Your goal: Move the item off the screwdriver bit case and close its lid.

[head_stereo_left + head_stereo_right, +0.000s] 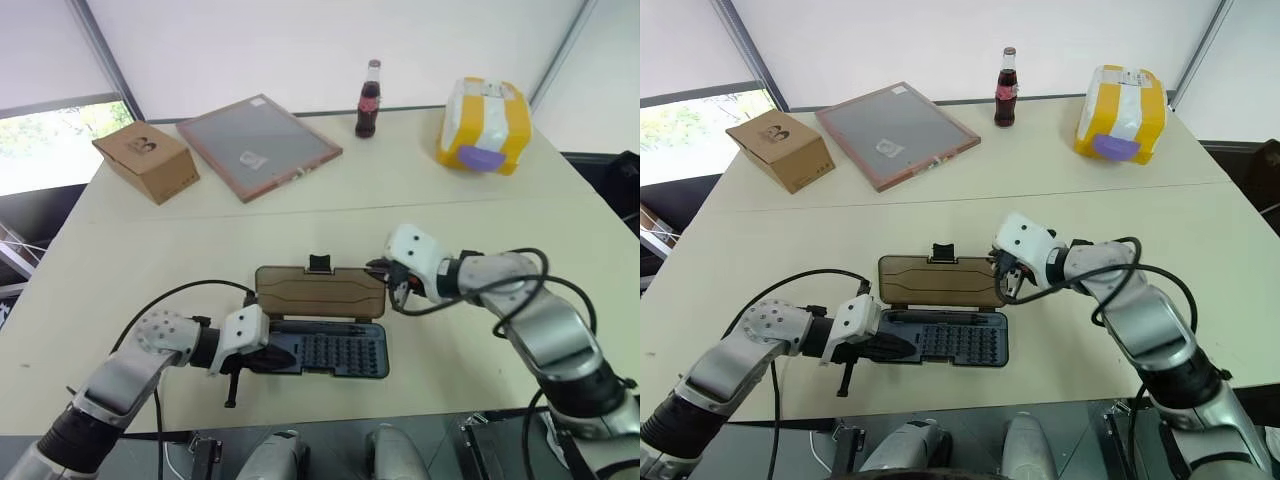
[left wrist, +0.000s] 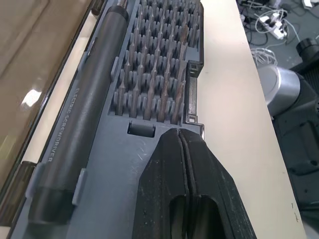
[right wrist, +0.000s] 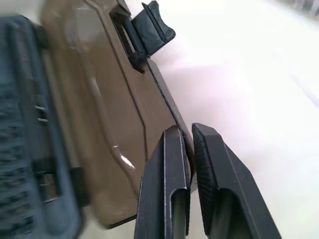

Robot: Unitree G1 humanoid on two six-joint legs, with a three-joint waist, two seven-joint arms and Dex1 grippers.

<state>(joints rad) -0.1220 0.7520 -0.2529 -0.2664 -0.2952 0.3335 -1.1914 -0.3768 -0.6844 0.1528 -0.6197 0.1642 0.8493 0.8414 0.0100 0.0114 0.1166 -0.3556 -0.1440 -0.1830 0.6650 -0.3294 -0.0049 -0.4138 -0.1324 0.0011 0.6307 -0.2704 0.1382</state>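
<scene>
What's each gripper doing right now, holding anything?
Left gripper: shut, empty, fingers resting on the screwdriver bit case tray.
Right gripper: shut on the lid, pinching its edge.

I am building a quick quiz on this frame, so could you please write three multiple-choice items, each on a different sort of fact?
1. Where does the lid lie relative to the case's bit tray?
A. on its far side, folded open
B. shut over it
C. off beside the bottle

2. What colour is the box at the table's far left?
A. yellow
B. brown
C. white

3. How does the left gripper stand?
A. wide open
B. shut, fingers together
C. clamped on the bottle

Answers: 1 A, the bits lie uncovered; 2 B, it is plain cardboard; 3 B, the left wrist view shows no gap.
</scene>
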